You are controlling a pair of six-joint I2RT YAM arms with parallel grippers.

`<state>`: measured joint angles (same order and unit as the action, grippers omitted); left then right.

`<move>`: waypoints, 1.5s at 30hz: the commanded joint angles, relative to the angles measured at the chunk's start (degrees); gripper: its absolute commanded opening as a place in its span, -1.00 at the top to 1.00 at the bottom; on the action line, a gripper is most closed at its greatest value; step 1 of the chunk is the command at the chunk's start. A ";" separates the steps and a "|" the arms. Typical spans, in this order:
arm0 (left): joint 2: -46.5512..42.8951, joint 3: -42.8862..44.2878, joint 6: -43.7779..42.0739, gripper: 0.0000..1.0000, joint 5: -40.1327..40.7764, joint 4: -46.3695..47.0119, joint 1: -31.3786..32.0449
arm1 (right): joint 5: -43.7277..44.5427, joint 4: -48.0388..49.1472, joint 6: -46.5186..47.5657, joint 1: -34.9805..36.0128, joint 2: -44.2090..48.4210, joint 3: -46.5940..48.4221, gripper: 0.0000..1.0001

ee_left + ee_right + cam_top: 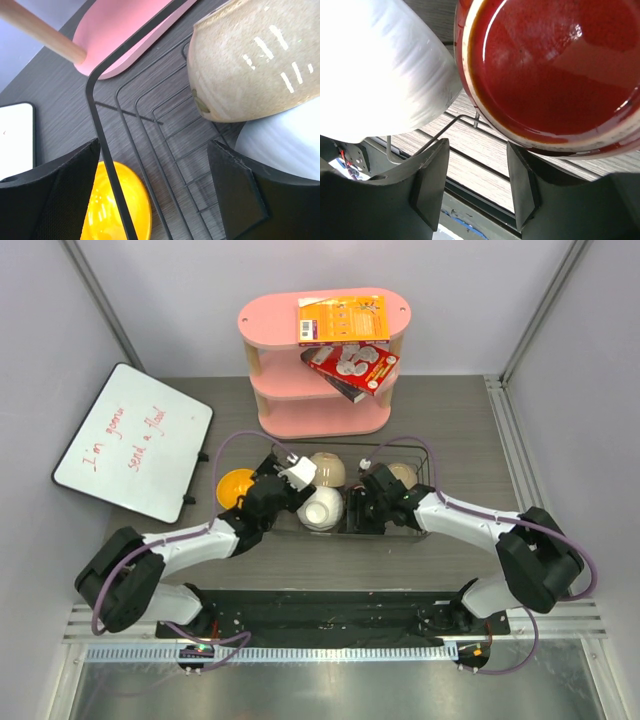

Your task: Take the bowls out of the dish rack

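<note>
Table carries the yellow-orange bowl outside the dish rack, at its 9 o'clock. The left gripper, jaws wide and empty, straddles the rack's left rim. Inside the rack, the beige bowl stands at 12 o'clock of the white bowl. The right gripper, jaws apart and gripping nothing, has the dark red bowl at its 1 o'clock.

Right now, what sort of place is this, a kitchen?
Probably a robot test cell, not a kitchen: two robot arms are bolted to a table boxed in by plain walls, with staged props: a dish rack of bowls, a pink shelf and a whiteboard.
</note>
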<state>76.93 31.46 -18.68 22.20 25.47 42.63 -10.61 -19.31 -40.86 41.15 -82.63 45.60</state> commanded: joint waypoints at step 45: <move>9.91 3.96 18.15 -0.64 -27.12 15.39 -10.55 | -4.42 2.61 1.84 0.60 -3.85 -0.96 -0.10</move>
<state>86.02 35.94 -3.86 -5.17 33.89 31.81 -11.77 -17.39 -40.75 40.97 -84.31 45.36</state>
